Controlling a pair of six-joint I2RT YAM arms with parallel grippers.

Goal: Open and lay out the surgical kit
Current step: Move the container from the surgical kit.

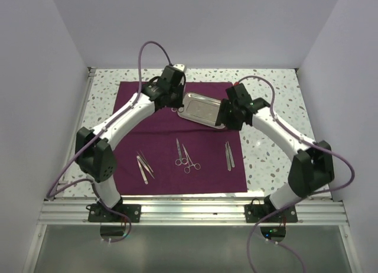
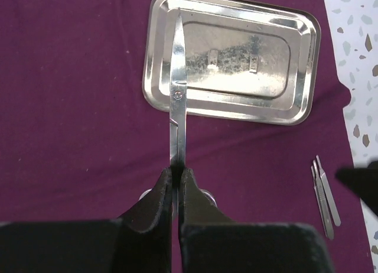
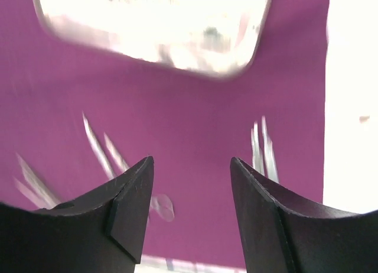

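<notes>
Your left end effector (image 2: 176,177) is clenched on a pair of scissors (image 2: 178,72) close to the finger rings, blades reaching over the steel tray (image 2: 304,60). On so narrow a hold they could swivel or slip, and the tip could scrape and shove the tray. Your right end effector (image 3: 190,166) hangs released and empty near the tray; a hasty move might clip it. The maroon cloth (image 1: 133,101) lies spread mid-frame on a speckled white surface (image 1: 277,93), other instruments lined along its lower part. Plain pale walls (image 1: 35,78) close in left, right and top.

Scissors (image 2: 178,94) in L jaws, over tray (image 2: 308,66)
</notes>
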